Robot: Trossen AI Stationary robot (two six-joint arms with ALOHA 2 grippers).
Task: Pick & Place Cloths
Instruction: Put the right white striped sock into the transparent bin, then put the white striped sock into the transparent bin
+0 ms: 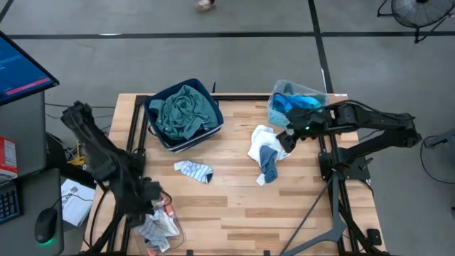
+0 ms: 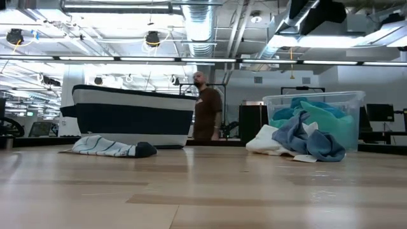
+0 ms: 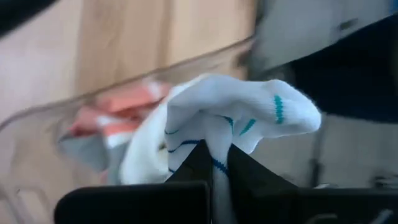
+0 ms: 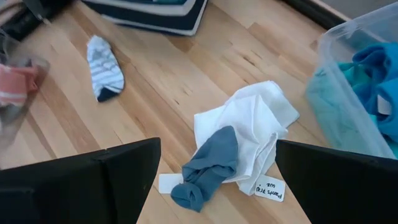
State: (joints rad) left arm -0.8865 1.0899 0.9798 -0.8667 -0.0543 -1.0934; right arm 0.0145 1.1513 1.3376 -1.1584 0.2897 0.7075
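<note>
The left gripper (image 3: 214,163), pressed shut on a thin fold of a white sock (image 3: 230,118) over the clear tub (image 1: 158,226) at the bench's near-left corner, could lose it, while the right gripper (image 4: 214,171) hangs spread above the white-and-blue cloth pile (image 1: 266,153).

**What the views leave unclear**

In the high view the left pincer (image 1: 153,206) is lost among dark arm parts above a clear tub (image 1: 162,231) at the bench's near left corner, and the picture's lower edge cuts that tub off. The left wrist view blurs the tub's orange-and-grey contents (image 3: 106,121). In the right wrist view the blue-filled tub (image 4: 360,93) runs off the edge, and the writing on a small label (image 4: 269,188) beside the white cloth (image 4: 249,134) is too small to read.
</note>
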